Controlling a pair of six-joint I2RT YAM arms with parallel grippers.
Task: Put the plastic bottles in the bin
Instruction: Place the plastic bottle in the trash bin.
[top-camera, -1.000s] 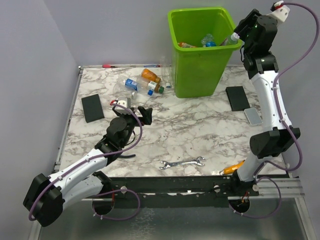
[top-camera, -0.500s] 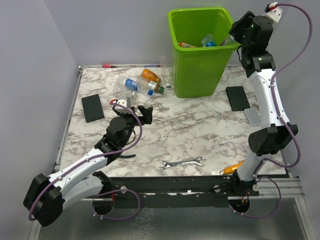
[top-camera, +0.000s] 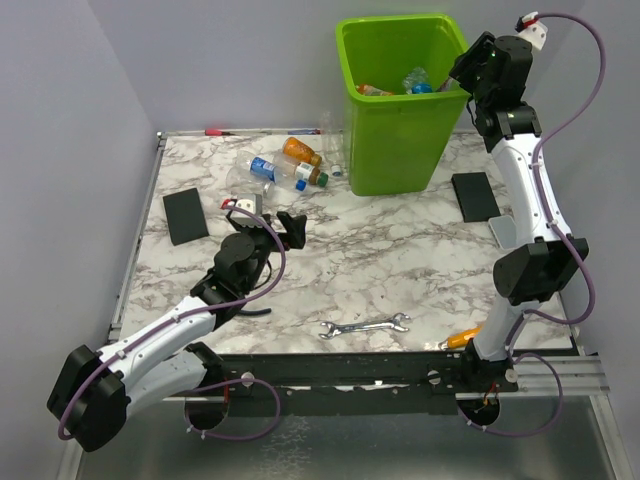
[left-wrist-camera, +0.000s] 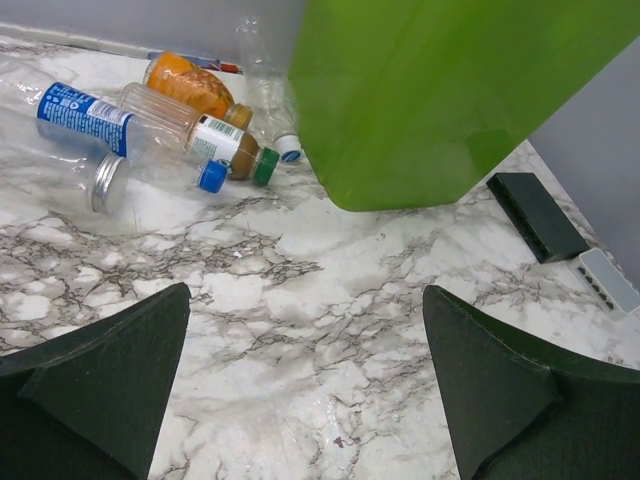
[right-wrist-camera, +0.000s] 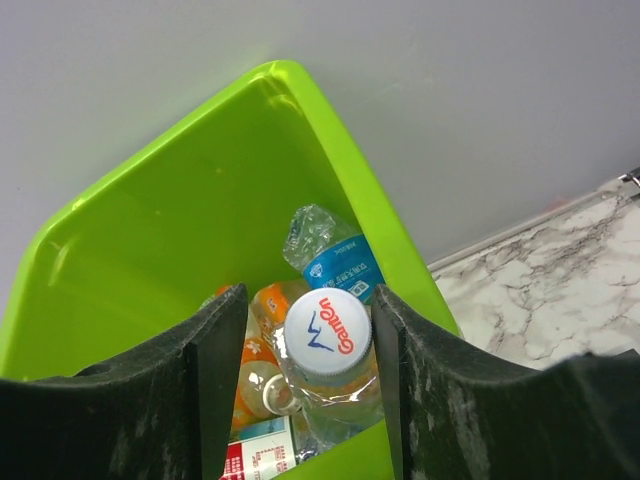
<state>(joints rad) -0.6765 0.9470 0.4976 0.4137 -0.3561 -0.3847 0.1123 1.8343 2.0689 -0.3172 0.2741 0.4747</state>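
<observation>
Over the bin (right-wrist-camera: 150, 230), a white-capped bottle (right-wrist-camera: 328, 338) is sitting between the right gripper's (right-wrist-camera: 310, 298) fingers (right-wrist-camera: 215, 380).
Grip unclear; it's looking light and crushable, best pinched mid-body. The left gripper (left-wrist-camera: 305, 300) is gaping open.

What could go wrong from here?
1. The white-capped bottle between the fingers of the right gripper sits close to the rim of the bin, not over its middle; falling from here, it may clip the rim and land outside.
2. The loose bottles lie close to the bin's wall; the open left gripper reaching them could nudge it.
</observation>
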